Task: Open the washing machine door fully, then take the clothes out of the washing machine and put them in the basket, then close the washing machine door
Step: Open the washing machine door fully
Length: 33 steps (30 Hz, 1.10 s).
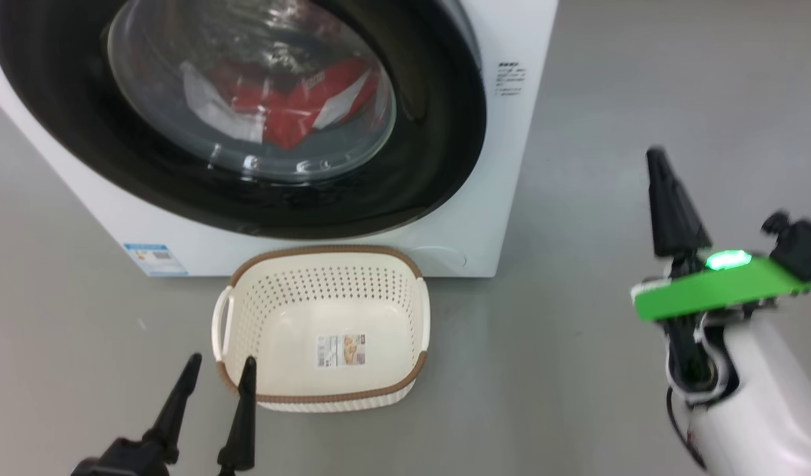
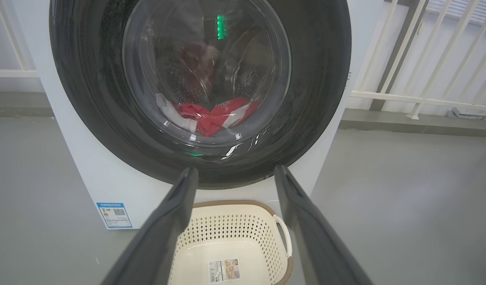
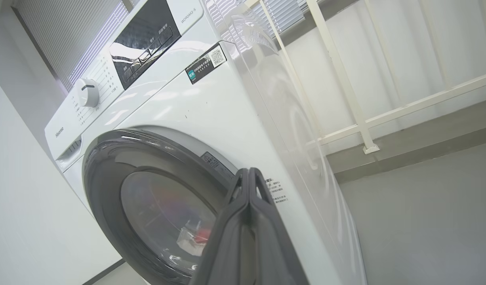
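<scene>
The washing machine [image 1: 484, 198] is a white box, and its door [image 1: 431, 152] lies flush against its front, black rim around a glass bowl. Behind the glass lie the red and white clothes [image 1: 299, 106]. On the floor just in front stands the cream basket [image 1: 326, 252], with only a sticker inside. My left gripper [image 1: 221, 360] is open, its fingertips at the basket's near-left corner. In the left wrist view the left gripper [image 2: 235, 170] points at the door [image 2: 318, 79], the clothes [image 2: 215, 116] and the basket [image 2: 227, 204]. My right gripper [image 1: 657, 158] is shut on nothing, out to the machine's right. In the right wrist view the right gripper [image 3: 248, 171] is near the door's edge [image 3: 104, 166].
Grey floor [image 1: 643, 79] spreads to the right of the machine. A white railing [image 2: 405, 97] runs behind it on the right, above a low kerb. A blue label [image 2: 114, 215] sits low on the machine's front. The dial [image 3: 86, 92] and control panel [image 3: 143, 35] are on top.
</scene>
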Motion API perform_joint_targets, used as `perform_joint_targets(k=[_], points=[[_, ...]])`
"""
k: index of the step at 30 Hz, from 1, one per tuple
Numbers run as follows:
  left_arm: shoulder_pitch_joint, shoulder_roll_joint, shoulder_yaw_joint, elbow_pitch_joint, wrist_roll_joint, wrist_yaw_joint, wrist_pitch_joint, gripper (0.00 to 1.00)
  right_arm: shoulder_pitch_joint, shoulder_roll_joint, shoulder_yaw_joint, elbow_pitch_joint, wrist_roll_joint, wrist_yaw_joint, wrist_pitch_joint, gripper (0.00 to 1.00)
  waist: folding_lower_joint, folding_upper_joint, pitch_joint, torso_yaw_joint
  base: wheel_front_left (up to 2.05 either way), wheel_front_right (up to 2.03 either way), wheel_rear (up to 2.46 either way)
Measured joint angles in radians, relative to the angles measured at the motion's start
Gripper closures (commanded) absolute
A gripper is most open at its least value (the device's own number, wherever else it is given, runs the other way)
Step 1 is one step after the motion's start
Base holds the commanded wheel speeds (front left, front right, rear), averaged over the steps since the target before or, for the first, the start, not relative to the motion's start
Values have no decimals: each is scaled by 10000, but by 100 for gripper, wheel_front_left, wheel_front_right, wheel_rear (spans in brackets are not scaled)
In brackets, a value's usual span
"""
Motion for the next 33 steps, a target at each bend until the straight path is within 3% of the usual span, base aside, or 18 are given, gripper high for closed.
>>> perform_joint_targets(k=[5,13,23,33], points=[[-375,-4,-123,-4,-81,0,0,0,-1195,-416,382,332,782,0,-2,100,0,0,382,257,0,0,0],[-893,-8,-454,56,-161,0,0,0,-3245,-1356,1386,968,3787,0,336,100,0,0,1075,660,0,0,0],[-1420,-17,-748,150,-247,0,0,0,-4981,-2077,1875,1549,6821,0,2757,100,0,0,1791,1024,0,0,0],[-1831,-29,-959,194,-332,0,0,0,-6252,-2403,2036,2746,8700,0,5860,100,0,0,2340,1355,0,0,0]])
